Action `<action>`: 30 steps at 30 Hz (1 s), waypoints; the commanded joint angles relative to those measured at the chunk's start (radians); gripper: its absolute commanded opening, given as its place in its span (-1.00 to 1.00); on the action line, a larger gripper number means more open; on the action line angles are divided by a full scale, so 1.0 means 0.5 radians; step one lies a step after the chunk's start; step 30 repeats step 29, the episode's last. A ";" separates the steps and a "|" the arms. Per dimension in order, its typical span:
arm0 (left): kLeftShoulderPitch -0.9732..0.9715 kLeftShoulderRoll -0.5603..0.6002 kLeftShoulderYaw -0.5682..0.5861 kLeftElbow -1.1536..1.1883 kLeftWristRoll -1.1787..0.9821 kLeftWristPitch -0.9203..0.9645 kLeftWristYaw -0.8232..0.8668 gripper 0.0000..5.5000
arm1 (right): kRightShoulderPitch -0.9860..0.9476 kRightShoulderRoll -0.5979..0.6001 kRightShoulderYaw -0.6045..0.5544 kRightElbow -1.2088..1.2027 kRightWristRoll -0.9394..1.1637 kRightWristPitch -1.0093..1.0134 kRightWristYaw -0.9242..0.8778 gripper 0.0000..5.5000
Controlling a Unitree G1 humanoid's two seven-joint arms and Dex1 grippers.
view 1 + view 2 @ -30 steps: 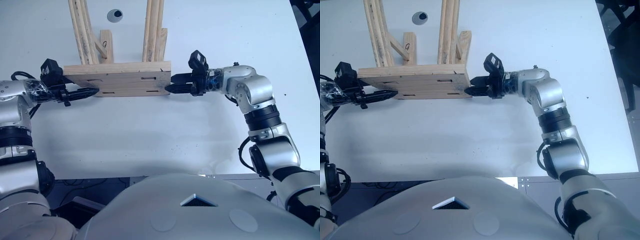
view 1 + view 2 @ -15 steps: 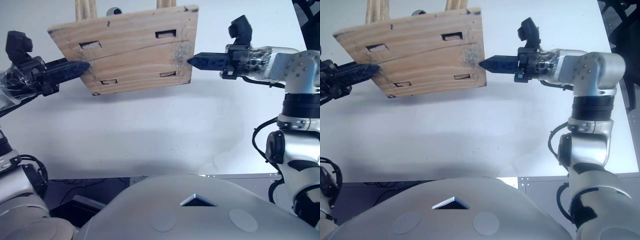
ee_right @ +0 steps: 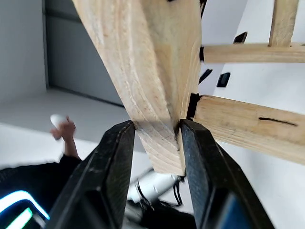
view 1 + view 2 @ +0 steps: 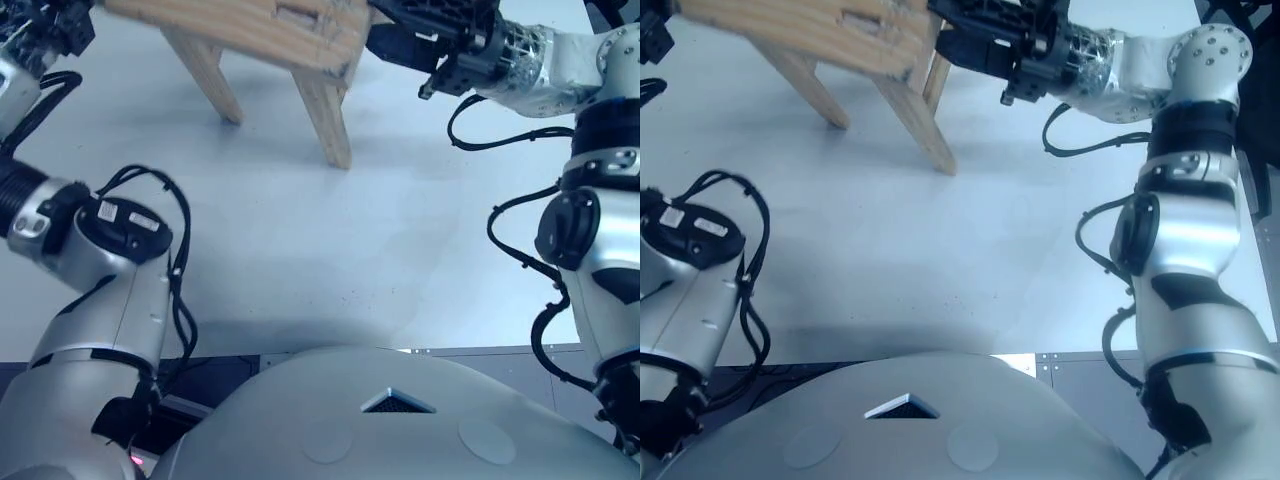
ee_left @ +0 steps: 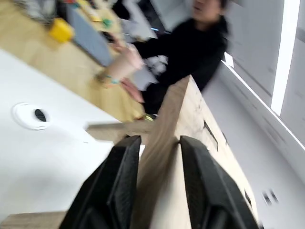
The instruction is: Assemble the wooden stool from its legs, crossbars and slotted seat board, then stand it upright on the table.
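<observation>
Nearest the robot, the white surface (image 4: 300, 260) is running out toward 12 o'clock, where the stool (image 4: 300, 40) is hanging seat-up. One leg (image 4: 327, 115) is angling down lowest at about 12 o'clock and another (image 4: 207, 78) at 11 o'clock. I cannot tell whether their feet are touching the surface.

The stool is looking stiff and fairly light, plain sawn wood that will not bend in a grip. Its slotted joints may be working loose under twisting, though, and the smooth edges could be slipping between hard fingers. The two opposite ends of the seat board seem the best hold, because that is keeping the load level and off the joints.

Farther out, the seat board (image 4: 250, 20) is lying across 11 to 12 o'clock, tilted, with its right end lower. The left jaws are meeting it at 10 o'clock and the right jaws at 1 o'clock.

In the left wrist view, the fingers (image 5: 121, 186) are pinching the board's edge between them. In the right wrist view, the fingers (image 3: 114, 171) are squeezing the opposite end, with the crossbars (image 3: 248, 121) just beyond. Both pairs are clamping the wood, with the board seated well between the tips.
</observation>
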 commanded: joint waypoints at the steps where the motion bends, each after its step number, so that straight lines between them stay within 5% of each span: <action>1: -0.092 -0.132 -0.054 0.092 0.104 -0.150 0.162 -0.57 | -0.146 0.083 -0.204 0.201 -0.125 -0.261 -0.228 -0.48; 8: 0.159 -0.226 -0.271 -0.003 0.020 -0.963 -0.186 -0.34 | 0.018 0.205 -0.358 0.016 -0.316 -0.443 -0.318 -0.17; 12: 0.367 -0.393 -0.311 -0.169 -0.001 -1.640 -0.363 -0.25 | 0.364 0.301 -0.388 -0.742 -0.412 -0.870 -0.167 -0.07; 18: 1.452 -0.591 -0.881 -0.468 0.769 -2.619 -0.516 -0.55 | 1.313 0.439 0.174 -1.950 -1.392 -1.920 -0.384 -0.49; 22: 1.844 -0.701 -1.229 -0.549 1.093 -3.122 -0.523 -0.81 | 1.684 0.467 0.454 -2.132 -2.120 -2.578 -0.687 -0.78; 25: 1.977 -0.787 -1.506 -0.565 1.182 -3.260 -0.531 -0.99 | 1.750 0.552 0.492 -2.132 -2.281 -2.750 -0.804 -0.99; 30: 1.980 -0.826 -1.664 -0.508 1.155 -3.276 -0.456 -0.99 | 1.745 0.620 0.533 -2.108 -2.337 -2.834 -0.845 -0.99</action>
